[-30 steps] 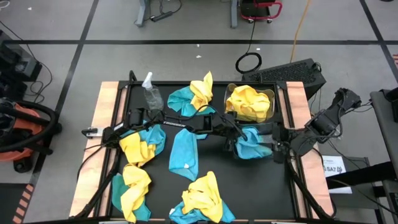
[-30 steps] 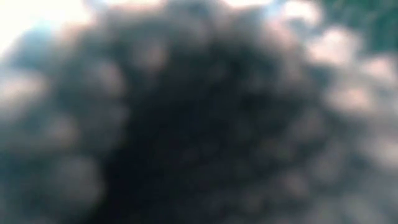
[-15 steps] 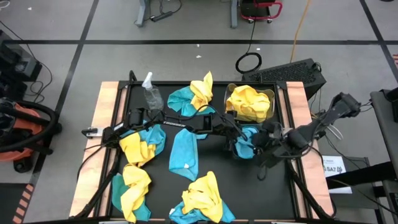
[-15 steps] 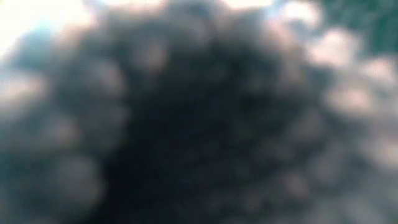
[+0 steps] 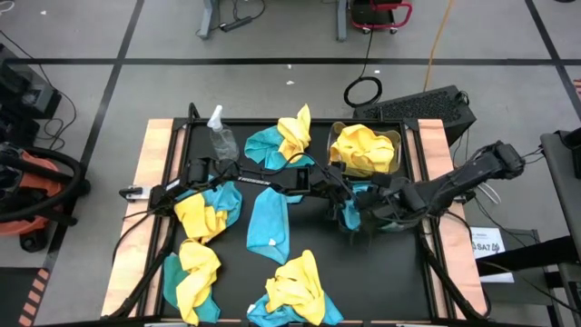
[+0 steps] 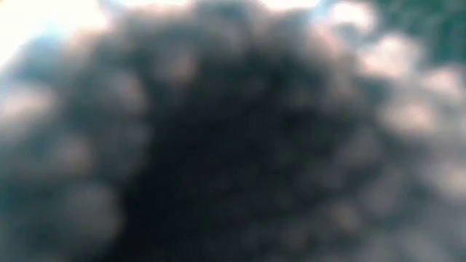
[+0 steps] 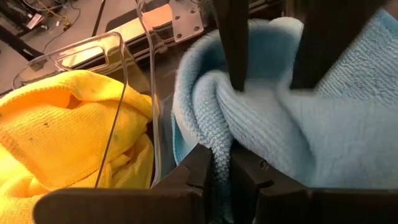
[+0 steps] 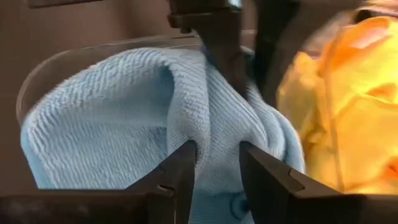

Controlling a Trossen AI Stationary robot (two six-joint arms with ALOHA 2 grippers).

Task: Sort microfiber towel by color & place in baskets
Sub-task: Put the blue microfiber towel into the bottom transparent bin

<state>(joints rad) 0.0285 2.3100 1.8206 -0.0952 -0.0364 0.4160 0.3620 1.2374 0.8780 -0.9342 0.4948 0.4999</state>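
Observation:
A light blue microfiber towel point(image 7: 323, 137) lies bunched in the nearer clear basket point(image 8: 68, 59) at the table's right. The farther basket point(image 5: 392, 136) holds yellow towels point(image 5: 361, 150). My left gripper point(image 5: 343, 202) reaches across from the table's left and is shut on this blue towel point(image 5: 349, 216). My right gripper point(image 5: 363, 211) comes in from the right and closes on the same towel. Loose yellow and blue towels point(image 5: 207, 211) lie spread over the black mat. My left gripper pinches a raised fold of the blue towel point(image 7: 217, 146) between its two fingers, coming from the table's left and slanting down. The rest of the towel lies in the basket. My right gripper has a ridge of the same towel point(image 8: 214, 140) between its two fingers, which come from the table's right and slant down. The ridge fills the gap between them. The towel stays bunched in the basket.
A clear spray bottle point(image 5: 221, 136) stands at the far left of the mat. Towel piles lie at the far middle point(image 5: 289, 141), the centre point(image 5: 268, 227), the near left point(image 5: 192, 277) and the near middle point(image 5: 295, 291). Something close to the lens blocks the low view.
My right gripper has swung in from the table's right edge toward the nearer basket, sinking and tipping downward until it reached the blue towel beside my left gripper. The towel stays in the basket.

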